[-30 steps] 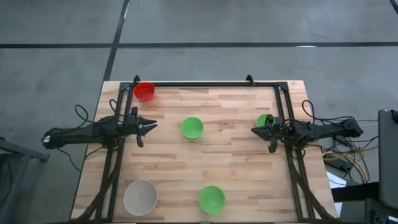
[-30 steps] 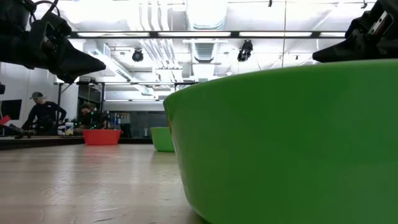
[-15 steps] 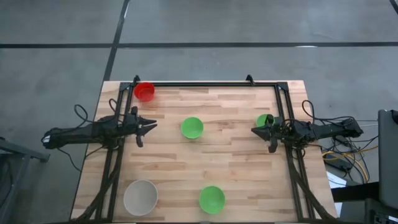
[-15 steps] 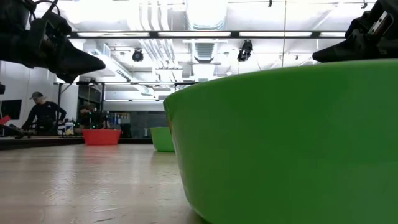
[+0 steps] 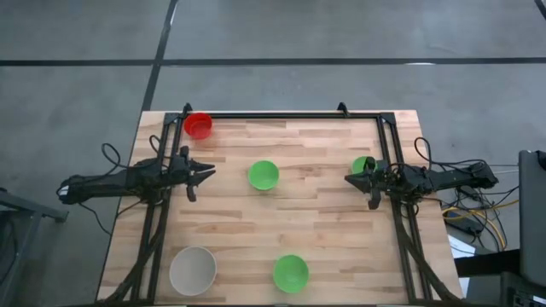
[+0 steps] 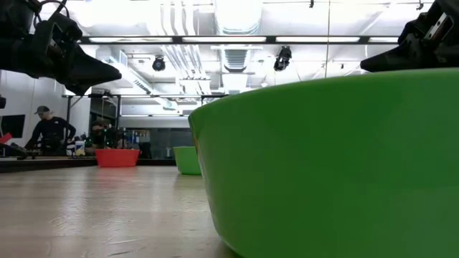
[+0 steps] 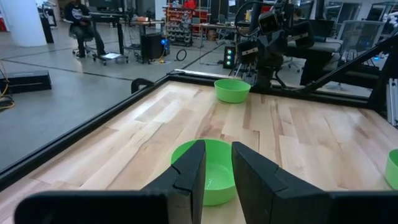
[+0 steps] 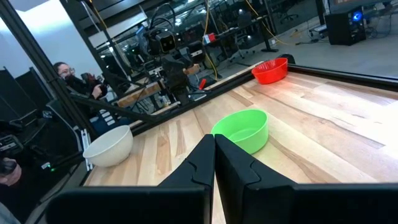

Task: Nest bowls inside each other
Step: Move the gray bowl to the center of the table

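- High view: the five bowls lie scattered, none nested, so the task reads as not yet begun. The red bowl [image 5: 198, 125] sits at the far left corner of the table [image 5: 316, 217], the whitish-grey bowl [image 5: 193, 269] at the near left corner, one green bowl [image 5: 264, 175] near the middle, another green bowl [image 5: 291, 273] at the near edge, and a third green bowl [image 5: 362, 164] by the right rail.
- The left hand [image 5: 205, 172] hangs above the table's left side, pointing at the middle green bowl, a fair sign that this bowl is its first target. Its fingers stand a little apart and hold nothing; in the left wrist view that bowl shows through the narrow gap between them.
- The right hand [image 5: 351, 180] hovers just beside the third green bowl, fingers pressed together and empty. It looks parked, not reaching.
- The whitish-grey bowl looks slightly larger, so it seems the natural outer shell, with the others dropped into it.
- Low view: the near green bowl [image 6: 337, 165] fills most of the picture because it sits right by that camera; the red bowl [image 6: 117, 158] shows far behind it.
- A person [image 6: 51, 132] sits in the room beyond, well away from the table.
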Tool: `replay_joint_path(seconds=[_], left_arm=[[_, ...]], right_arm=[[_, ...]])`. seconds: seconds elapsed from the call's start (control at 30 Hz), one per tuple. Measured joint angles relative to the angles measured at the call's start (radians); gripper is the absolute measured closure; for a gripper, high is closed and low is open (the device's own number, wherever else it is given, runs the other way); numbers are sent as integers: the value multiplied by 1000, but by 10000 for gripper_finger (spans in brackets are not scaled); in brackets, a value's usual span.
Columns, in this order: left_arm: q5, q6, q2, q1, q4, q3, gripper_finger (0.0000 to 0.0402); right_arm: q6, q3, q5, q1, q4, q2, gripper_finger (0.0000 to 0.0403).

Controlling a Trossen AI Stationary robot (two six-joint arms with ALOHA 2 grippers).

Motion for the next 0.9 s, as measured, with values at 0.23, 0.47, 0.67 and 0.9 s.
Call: replay_joint_path(seconds=[0.23,0.47,0.67,0.9], left_arm=[[0,-35,0,0,0,0,319],[-7,-9,0,0,-1,0,319],[-10,-14,0,0,-2,0,319],[-4,-49,0,0,-2,0,319]], right_arm=[[0,0,0,0,0,0,394],[0,0,0,0,0,0,394],[0,0,0,0,0,0,394],[0,0,0,0,0,0,394]])
